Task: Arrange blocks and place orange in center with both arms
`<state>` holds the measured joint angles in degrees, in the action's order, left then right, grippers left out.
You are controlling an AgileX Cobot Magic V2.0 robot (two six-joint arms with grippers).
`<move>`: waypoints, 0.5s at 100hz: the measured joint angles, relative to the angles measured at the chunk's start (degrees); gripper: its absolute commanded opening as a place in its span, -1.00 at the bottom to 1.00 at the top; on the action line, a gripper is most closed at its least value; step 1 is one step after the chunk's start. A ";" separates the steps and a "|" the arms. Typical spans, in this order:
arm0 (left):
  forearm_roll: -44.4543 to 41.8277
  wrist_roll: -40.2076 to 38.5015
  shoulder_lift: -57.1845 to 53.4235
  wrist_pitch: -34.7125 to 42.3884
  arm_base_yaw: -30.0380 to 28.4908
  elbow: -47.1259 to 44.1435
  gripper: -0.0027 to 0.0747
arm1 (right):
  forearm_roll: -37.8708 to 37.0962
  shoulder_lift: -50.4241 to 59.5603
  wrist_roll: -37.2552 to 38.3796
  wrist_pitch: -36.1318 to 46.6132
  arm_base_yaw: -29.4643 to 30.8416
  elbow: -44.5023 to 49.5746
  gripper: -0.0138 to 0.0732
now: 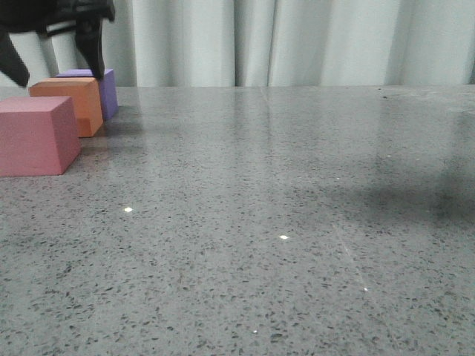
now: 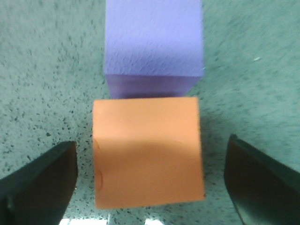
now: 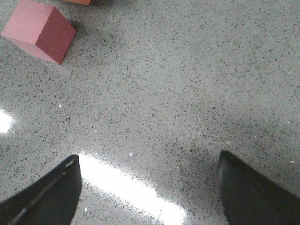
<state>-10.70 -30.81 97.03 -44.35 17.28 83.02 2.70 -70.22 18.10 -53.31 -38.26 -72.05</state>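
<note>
While left fingers straddle orange cube: one purple, one pink.

You saw the pink-red cube cut off by the front view's left edge. The orange cube hid most of the purple cube. The left gripper ran off the top edge. The right wrist view showed only an orange sliver.

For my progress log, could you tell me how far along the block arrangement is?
Looks done: orange cube sits between purple cube and pink-red cube. In hand: nothing; left gripper open, straddling orange untouched; right gripper open over bare table. Left: perhaps closing the pink-red cube's gap.
</note>
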 measured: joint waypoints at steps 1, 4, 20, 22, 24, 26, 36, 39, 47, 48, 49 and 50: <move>0.03 0.00 -0.22 0.04 0.00 0.00 0.64 | 0.00 0.00 0.00 0.00 0.00 0.00 0.68; -0.02 0.00 -1.36 0.14 0.00 0.00 0.64 | 0.00 0.00 0.00 0.00 0.00 0.00 0.68; -0.16 2.48 -6.97 0.14 0.21 -0.11 0.64 | -1.12 1.17 0.00 2.52 0.00 1.56 0.68; -0.26 2.75 -7.82 0.14 0.21 -0.25 0.64 | -1.34 1.53 0.00 3.05 0.00 2.00 0.68; -0.38 3.02 -8.74 0.14 0.21 -0.56 0.64 | -1.45 1.94 0.00 3.41 0.00 2.49 0.68; -0.51 3.45 -9.66 0.14 0.21 -0.84 0.64 | -1.61 2.26 0.00 4.01 0.00 3.05 0.68; -0.86 4.52 -14.18 0.25 0.21 -3.17 0.64 | -2.20 5.05 0.00 7.31 0.00 6.07 0.68; -0.96 4.85 -15.84 0.25 0.21 -4.06 0.64 | -2.70 5.88 0.00 8.20 0.00 6.99 0.68; -1.06 5.50 -19.56 0.90 0.21 -7.29 0.64 | -2.70 8.22 0.00 10.48 0.00 9.80 0.68; -1.06 5.52 -19.90 0.99 0.21 -7.57 0.64 | -2.70 8.63 0.00 10.83 0.00 10.02 0.68; -1.06 5.52 -20.61 1.15 0.21 -7.88 0.64 | -2.70 8.84 0.00 10.98 0.00 10.25 0.68; -1.06 5.64 -20.96 1.17 0.21 -8.46 0.64 | -2.70 9.23 0.00 11.32 0.00 10.70 0.68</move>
<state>-11.76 -25.17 76.08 -43.19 17.49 74.56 0.00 -60.98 18.10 -41.99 -38.26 -61.35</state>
